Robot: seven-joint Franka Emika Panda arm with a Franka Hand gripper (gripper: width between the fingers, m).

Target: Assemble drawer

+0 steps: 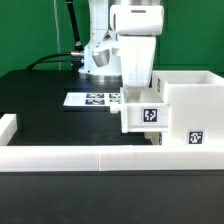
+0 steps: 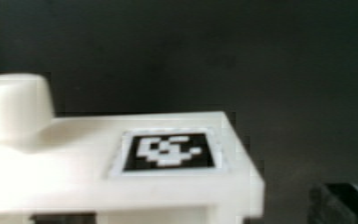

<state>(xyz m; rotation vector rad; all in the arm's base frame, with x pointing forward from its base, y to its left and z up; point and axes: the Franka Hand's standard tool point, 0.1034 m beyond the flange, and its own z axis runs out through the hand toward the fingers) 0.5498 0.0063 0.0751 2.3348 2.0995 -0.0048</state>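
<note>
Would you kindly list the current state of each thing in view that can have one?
casing: upright, open at the top, against the border wall.
tray box: partly pushed into the casing's side, tag visible.
claw: down on the tray box; partly open; whether opening or closing cannot be told.
marker board: flat on the table.

Exterior frontal, low; wrist close above tray box (image 2: 149,165)

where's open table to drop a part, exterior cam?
Free: the black table on the exterior view's left, bordered by the marker board behind, the white border blocks in front and the corner block at left. Crowded: the exterior view's right, where the tool sits over a tray box beside the casing.
</note>
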